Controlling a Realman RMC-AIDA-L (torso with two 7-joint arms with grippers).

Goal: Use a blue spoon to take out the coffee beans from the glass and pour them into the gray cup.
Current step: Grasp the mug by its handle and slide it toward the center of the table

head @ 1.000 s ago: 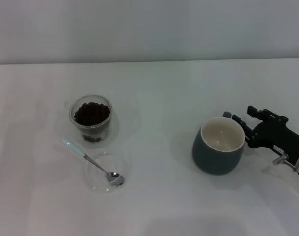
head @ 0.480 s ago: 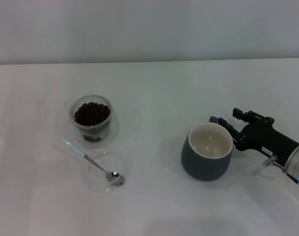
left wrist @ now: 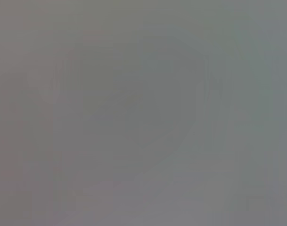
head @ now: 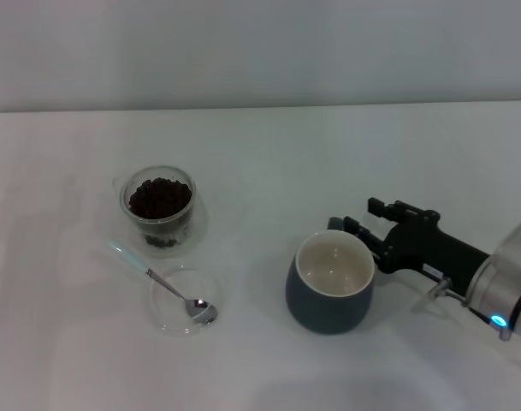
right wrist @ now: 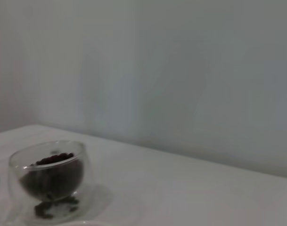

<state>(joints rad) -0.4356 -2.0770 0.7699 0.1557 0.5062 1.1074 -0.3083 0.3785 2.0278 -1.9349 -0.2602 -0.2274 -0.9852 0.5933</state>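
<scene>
The gray cup, dark blue-gray with an empty cream inside, stands right of the table's middle. My right gripper has one finger against the cup's right side, and the handle shows at the cup's back, by the fingertip. The glass with coffee beans heaped inside stands at the left, and the right wrist view shows the same glass and beans. The blue spoon lies in front of the glass, its metal bowl resting in a flat clear dish. The left gripper is out of view.
The white table runs back to a pale wall. The dish with the spoon sits between the glass and the table's front, to the left of the cup. The left wrist view is a plain grey blur.
My right gripper has slid the gray cup leftward and nearer the front, closer to the dish and glass. The glass and spoon have stayed put.
</scene>
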